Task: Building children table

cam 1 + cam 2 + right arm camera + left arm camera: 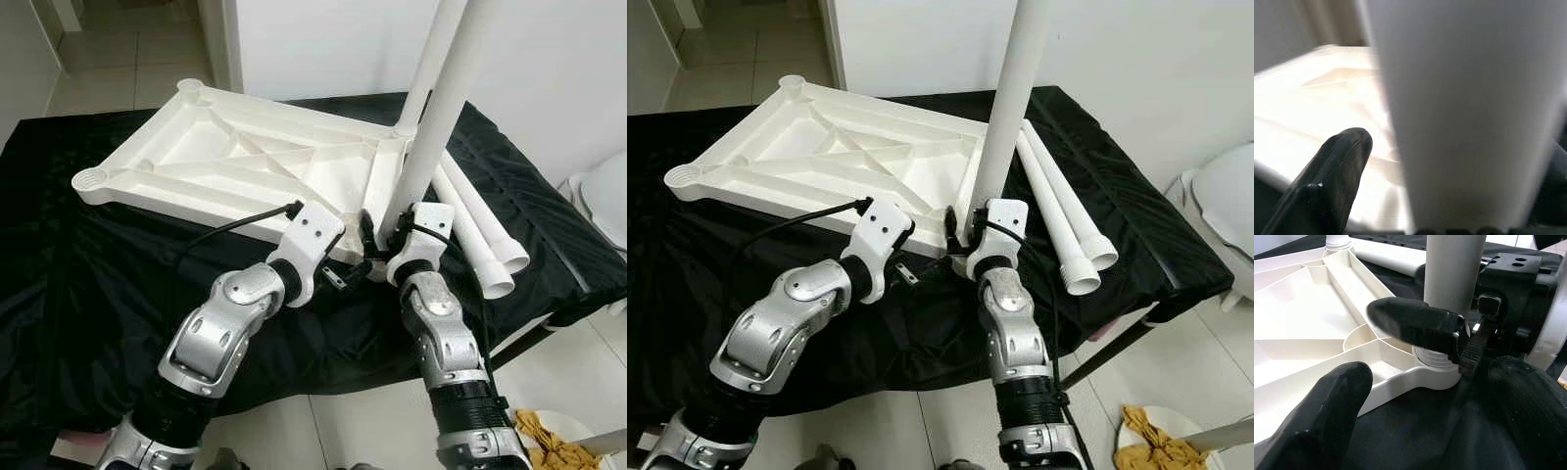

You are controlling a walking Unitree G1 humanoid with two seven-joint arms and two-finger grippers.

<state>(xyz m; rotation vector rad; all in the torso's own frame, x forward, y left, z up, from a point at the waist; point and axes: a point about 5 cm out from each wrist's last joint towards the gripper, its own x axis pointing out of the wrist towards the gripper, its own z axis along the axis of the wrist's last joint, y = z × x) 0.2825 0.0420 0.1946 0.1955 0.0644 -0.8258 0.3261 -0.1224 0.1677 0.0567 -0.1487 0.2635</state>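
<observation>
A white plastic tabletop lies upside down on a black-clothed table. One white leg stands in its far right corner socket. A second leg stands upright in the near right corner socket, and my right gripper is open around it just above the base. My left gripper is open at that same corner. One of its fingers reaches over the ribs beside the leg, and the other is outside the rim. Two more legs lie loose to the right.
The black cloth hangs over the table's near edge, right in front of me. A white plastic chair stands to the right, with a yellow rag on a round white object below it. A white wall is close behind the table.
</observation>
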